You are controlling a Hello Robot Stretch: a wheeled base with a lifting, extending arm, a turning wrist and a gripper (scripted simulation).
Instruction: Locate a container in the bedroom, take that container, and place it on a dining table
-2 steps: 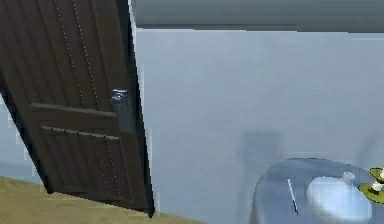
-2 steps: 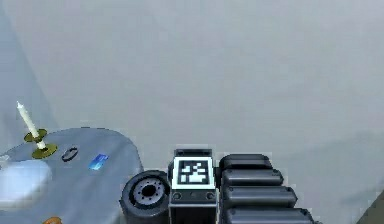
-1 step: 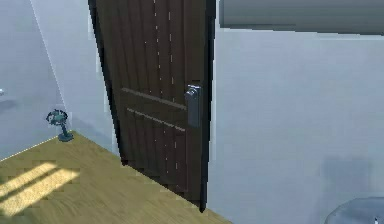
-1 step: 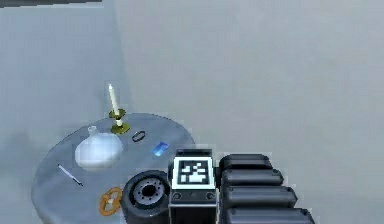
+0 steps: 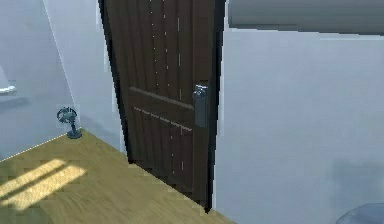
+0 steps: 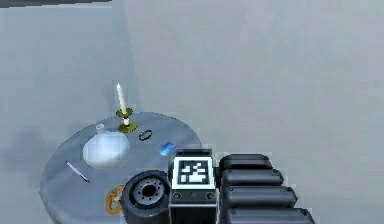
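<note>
Currently logged: round grey desk (image 6: 170, 128), near left, bearing a white round vessel (image 6: 104, 150), the likeliest container, at its middle. A white candle in gold holder (image 6: 122, 108) stands just beyond. The dark tool (image 6: 146, 194) sits at the desk's near edge; its hold cannot be told. Ahead is a dark brown panelled door (image 5: 165, 90).

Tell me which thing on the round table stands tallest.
The pale candle, upright near the far rim; the white vessel is lower and rounded, and the thin stick lies flat.

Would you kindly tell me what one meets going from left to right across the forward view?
Small grey fan-like thing on the floor → dark wooden door → pale wall.
</note>
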